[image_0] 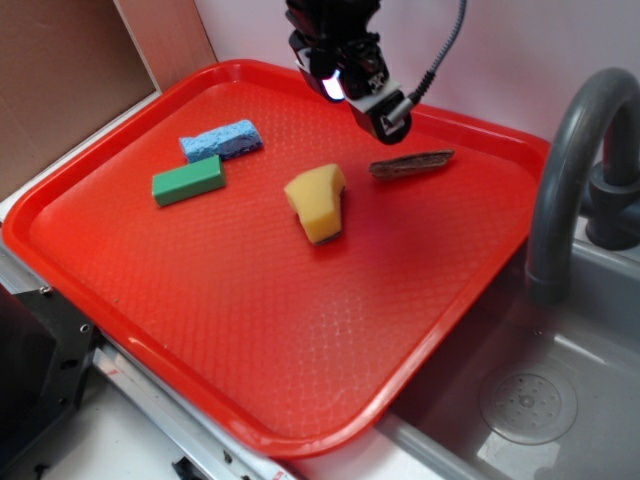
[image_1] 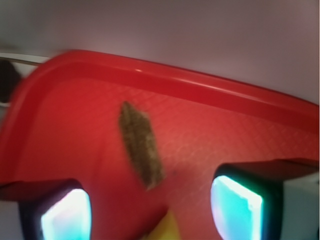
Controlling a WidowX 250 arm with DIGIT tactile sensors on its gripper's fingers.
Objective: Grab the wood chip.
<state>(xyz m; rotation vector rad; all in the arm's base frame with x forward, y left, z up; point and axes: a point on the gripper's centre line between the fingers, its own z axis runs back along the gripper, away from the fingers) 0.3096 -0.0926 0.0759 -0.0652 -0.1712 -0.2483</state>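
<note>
The wood chip (image_0: 411, 163) is a thin brown-grey sliver lying flat on the red tray (image_0: 250, 330), toward its back right. In the wrist view the wood chip (image_1: 141, 145) lies lengthwise ahead of the fingers, its near end just above the gap between them. My gripper (image_0: 368, 100) hangs above the tray, a little behind and left of the chip, not touching it. The jaws stand wide apart with nothing between them. In the wrist view the gripper (image_1: 150, 210) shows two glowing fingertips (image_1: 235, 205), with a corner of yellow sponge low between them.
A yellow wedge-shaped sponge (image_0: 318, 203) lies mid-tray, just left of the chip. A green block (image_0: 188, 181) and a blue sponge (image_0: 221, 140) lie at the tray's left. A grey faucet (image_0: 575, 150) and sink (image_0: 530, 400) stand at the right. A wall runs behind the tray.
</note>
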